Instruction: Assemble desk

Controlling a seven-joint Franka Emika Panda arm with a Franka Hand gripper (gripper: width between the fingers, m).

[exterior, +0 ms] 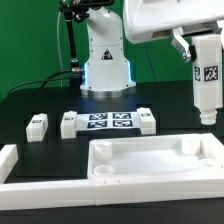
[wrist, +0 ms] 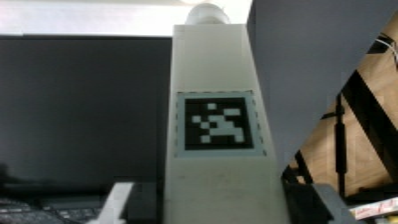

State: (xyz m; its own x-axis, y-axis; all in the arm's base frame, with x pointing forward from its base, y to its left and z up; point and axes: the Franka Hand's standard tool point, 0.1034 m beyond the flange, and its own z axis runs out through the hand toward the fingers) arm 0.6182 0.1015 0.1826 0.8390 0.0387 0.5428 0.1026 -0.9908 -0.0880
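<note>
1. Plastic, white and smooth, makes up every desk part. The tabletop (exterior: 150, 165) is a wide, shallow tray with a raised rim. The legs are square blocks bearing black-and-white tags.
2. Three loose legs lie on the counter (exterior: 30, 105). One (exterior: 38, 125) lies alone toward the exterior view's left. Two (exterior: 68, 123) (exterior: 146, 121) lie just beside the ends of the flat marker board (exterior: 110, 122).
3. The counter is black and matte. A long, low border bar (exterior: 12, 165) lies at its front, on the exterior view's left. The tabletop rests at the front, right of centre. Behind stands a green backdrop (exterior: 30, 40), with the arm's white base (exterior: 107, 60) at mid-rear.
4. The arm reaches down from the upper right. The hand (exterior: 203, 45) is clamped on a fourth leg (exterior: 208, 85), which it holds upright. The leg's narrower round end points down, above the tabletop's right side and apart from it.
5. In the wrist view that leg (wrist: 217, 120) fills the middle, its tag facing the camera.
</note>
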